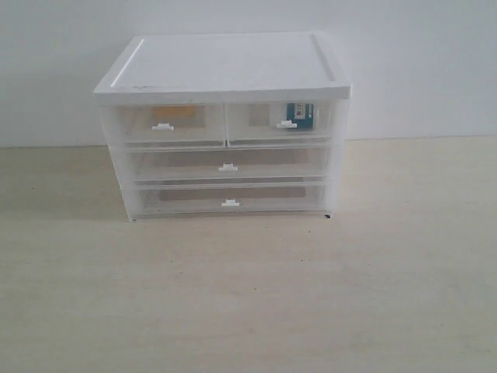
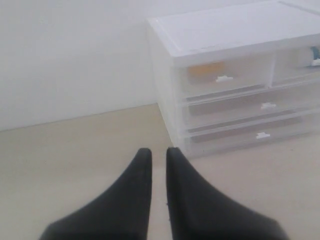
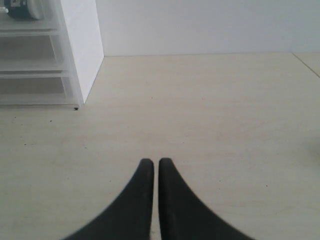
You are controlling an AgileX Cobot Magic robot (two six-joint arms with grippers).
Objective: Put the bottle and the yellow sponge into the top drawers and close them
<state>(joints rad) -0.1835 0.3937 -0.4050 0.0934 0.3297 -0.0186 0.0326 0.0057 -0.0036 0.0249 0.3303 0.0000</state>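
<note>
**As the top drawers (image 1: 132, 128) sit shut, both items lie inside**

On the drawer cabinet (image 1: 225, 66) front, the yellow sponge (image 1: 173, 112) shows at ten o'clock in the left drawer, and the bottle (image 1: 300, 115) at two o'clock in the right. The left gripper (image 2: 159, 152) is pressed nearly together, empty; the right gripper (image 3: 152, 162) is pressed together, empty.

Figure: drawer cabinet (image 1: 225, 66) with contents, item counts.
One cabinet; two top drawers (image 1: 167, 134); two full-width drawers (image 1: 186, 165); four tab handles (image 1: 162, 126); one yellow sponge (image 1: 172, 112); one bottle (image 1: 300, 114); left gripper (image 2: 158, 152), right gripper (image 3: 156, 162).
</note>
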